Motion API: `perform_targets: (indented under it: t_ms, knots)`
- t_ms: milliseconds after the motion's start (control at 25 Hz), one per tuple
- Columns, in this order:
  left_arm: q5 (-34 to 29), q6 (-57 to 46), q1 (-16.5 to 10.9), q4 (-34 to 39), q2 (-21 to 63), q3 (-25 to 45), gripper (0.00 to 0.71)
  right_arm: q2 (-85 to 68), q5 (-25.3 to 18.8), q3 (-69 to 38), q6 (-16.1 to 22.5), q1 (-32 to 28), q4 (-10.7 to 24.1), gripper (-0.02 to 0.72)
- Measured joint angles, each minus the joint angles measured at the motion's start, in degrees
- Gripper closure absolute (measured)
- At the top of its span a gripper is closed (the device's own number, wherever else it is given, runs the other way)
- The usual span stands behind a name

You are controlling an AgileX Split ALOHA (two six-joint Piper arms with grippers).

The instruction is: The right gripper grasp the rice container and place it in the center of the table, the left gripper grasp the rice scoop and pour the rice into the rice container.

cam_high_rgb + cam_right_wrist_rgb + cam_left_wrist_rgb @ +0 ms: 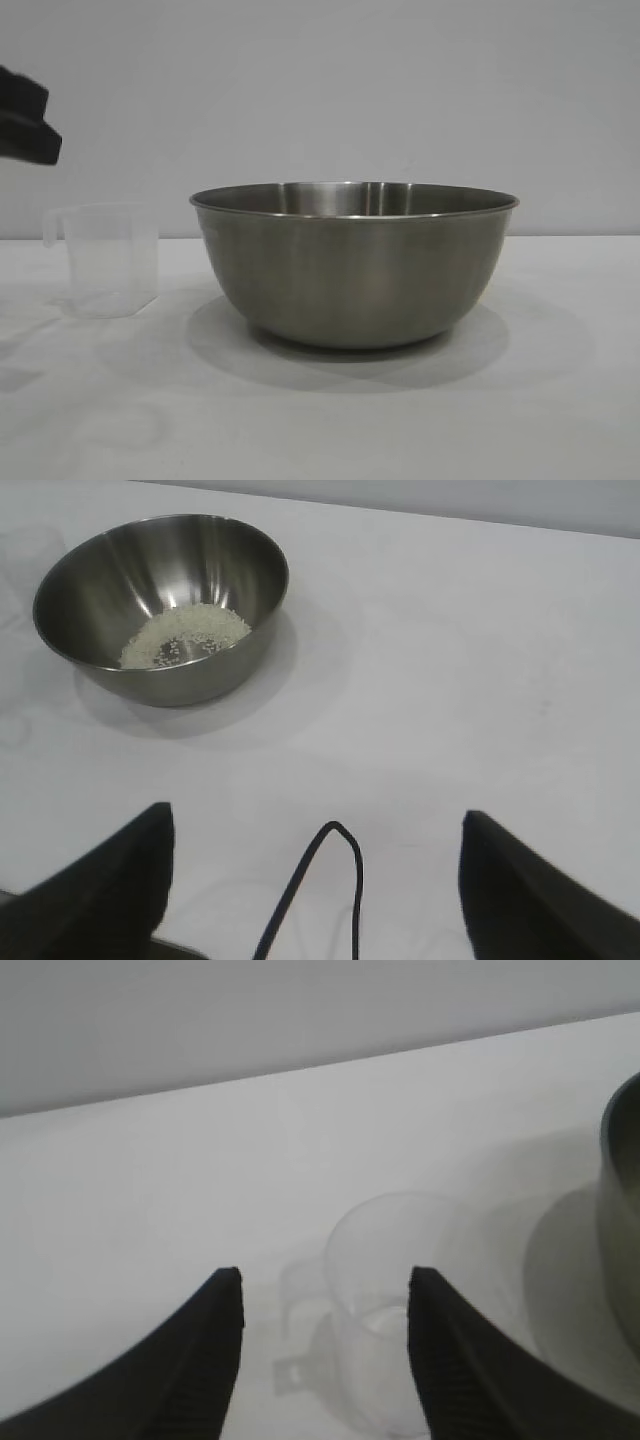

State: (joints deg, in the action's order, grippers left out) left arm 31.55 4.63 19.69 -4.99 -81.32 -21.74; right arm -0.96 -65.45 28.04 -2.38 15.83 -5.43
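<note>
The rice container [355,265], a wide steel bowl, stands in the middle of the table [400,430]. In the right wrist view the rice container [150,670] holds a patch of rice [185,635] on its bottom. The rice scoop [105,260], a translucent cup with a loop handle, stands upright to the bowl's left and looks empty. My left gripper [325,1290] hangs open above the rice scoop [385,1290], not touching it. Only a black part of the left arm [25,125] shows in the exterior view. My right gripper [315,825] stands wide open and empty, well back from the bowl.
A thin black cable [330,880] loops over the table between the right gripper's fingers. The bowl's rim [620,1210] stands close beside the scoop in the left wrist view. A plain grey wall closes the far side of the table.
</note>
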Motion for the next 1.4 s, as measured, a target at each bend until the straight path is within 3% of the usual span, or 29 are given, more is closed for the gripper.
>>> perform_targets:
  t_ms: [520, 880, 920, 960, 1120, 1240, 1280, 1400]
  knots:
    - [-33.8, 0.4, 0.0, 0.0, 21.9, -13.6, 0.382, 0.0, 0.0, 0.0, 0.0, 0.0, 0.0, 0.178]
    - [-54.6, 0.6, 0.0, 0.0, 40.5, -15.3, 0.382, 0.0, 0.0, 0.0, 0.0, 0.0, 0.0, 0.178]
    - [-57.2, 0.6, 0.0, 0.0, 42.9, -15.3, 0.338, 0.0, 0.0, 0.0, 0.0, 0.0, 0.0, 0.178]
    - [-59.7, 0.6, 0.0, 0.0, 44.9, -15.3, 0.351, 0.0, 0.0, 0.0, 0.0, 0.0, 0.0, 0.178]
    - [-68.2, 0.1, 0.0, 0.0, 53.1, -15.3, 0.216, 0.0, 0.0, 0.0, 0.0, 0.0, 0.0, 0.178]
    - [-74.7, -0.2, 0.0, 0.0, 57.3, -15.4, 0.234, 0.0, 0.0, 0.0, 0.0, 0.0, 0.0, 0.178]
    - [-77.0, -0.2, 0.0, -0.2, 58.7, -15.4, 0.192, 0.0, 0.0, 0.0, 0.0, 0.0, 0.0, 0.178]
    - [-83.5, -0.4, 0.0, -0.3, 61.2, -15.4, 0.207, 0.0, 0.0, 0.0, 0.0, 0.0, 0.0, 0.178]
